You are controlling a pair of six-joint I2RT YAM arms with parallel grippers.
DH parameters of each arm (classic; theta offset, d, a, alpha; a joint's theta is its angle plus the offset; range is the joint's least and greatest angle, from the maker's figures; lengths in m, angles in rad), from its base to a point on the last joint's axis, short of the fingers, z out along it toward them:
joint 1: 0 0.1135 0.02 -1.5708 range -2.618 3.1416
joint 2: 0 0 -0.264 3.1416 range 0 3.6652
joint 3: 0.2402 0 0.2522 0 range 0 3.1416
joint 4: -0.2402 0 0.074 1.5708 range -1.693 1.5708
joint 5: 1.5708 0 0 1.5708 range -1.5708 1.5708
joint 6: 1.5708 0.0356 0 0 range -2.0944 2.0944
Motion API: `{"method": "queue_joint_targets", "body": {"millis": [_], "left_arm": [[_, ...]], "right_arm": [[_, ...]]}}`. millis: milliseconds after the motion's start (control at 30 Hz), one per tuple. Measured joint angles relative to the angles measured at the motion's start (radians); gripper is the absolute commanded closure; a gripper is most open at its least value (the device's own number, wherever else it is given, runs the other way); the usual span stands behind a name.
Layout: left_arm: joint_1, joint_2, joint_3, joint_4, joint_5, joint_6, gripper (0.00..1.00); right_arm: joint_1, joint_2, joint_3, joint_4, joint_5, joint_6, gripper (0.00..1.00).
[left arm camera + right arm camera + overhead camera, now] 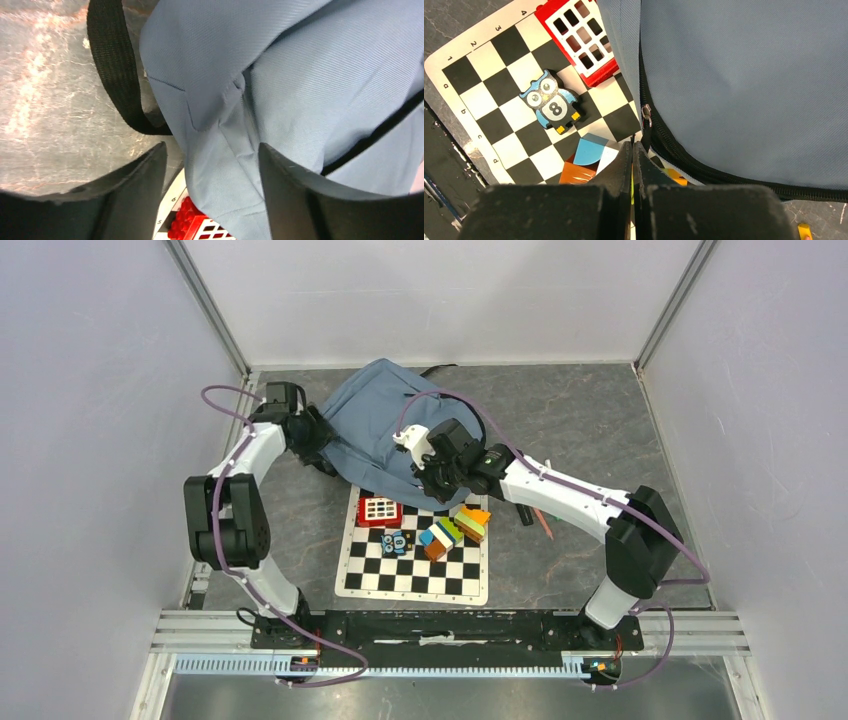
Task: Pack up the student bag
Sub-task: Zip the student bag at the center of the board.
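On the table (pixel 585 410), the bag (pixel 370 410) lies at twelve o'clock from the chessboard (pixel 400 577) — left gripper (pixel 211 150) spread open over its cloth, right gripper (pixel 632 146) clenched by the zipper (pixel 646 116), maybe to open it.

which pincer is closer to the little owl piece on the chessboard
Right. The right pincer, shut, sits at the zipper edge of the student bag, close to the owl on the chessboard. The left pincer is open over the bag's left side, farther away.
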Motion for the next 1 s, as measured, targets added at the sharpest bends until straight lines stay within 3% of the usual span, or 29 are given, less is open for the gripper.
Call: {"method": "queue_joint_targets", "body": {"millis": [267,433,700,800,1000], "left_arm": [[-0.035,-0.214,-0.09,0.02,0.001,-0.024,0.08],[-0.194,-0.327,-0.195,0.04,0.001,-0.133,0.07],[-0.433,-0.285,-0.262,0.104,0.0,-0.323,0.07],[-0.456,-0.243,-0.262,0.13,0.007,-0.362,0.13],[-0.468,-0.199,-0.282,0.142,0.019,-0.404,0.49]], "right_arm": [[0.0,0.017,0.037,0.008,-0.035,0.017,1.0],[0.0,0.023,0.065,0.035,-0.064,0.02,1.0],[-0.001,0.023,0.06,0.067,-0.08,0.029,1.0],[-0.001,0.016,0.042,0.081,-0.08,0.03,1.0],[-0.001,-0.002,0.014,0.097,-0.078,0.032,1.0]]}}
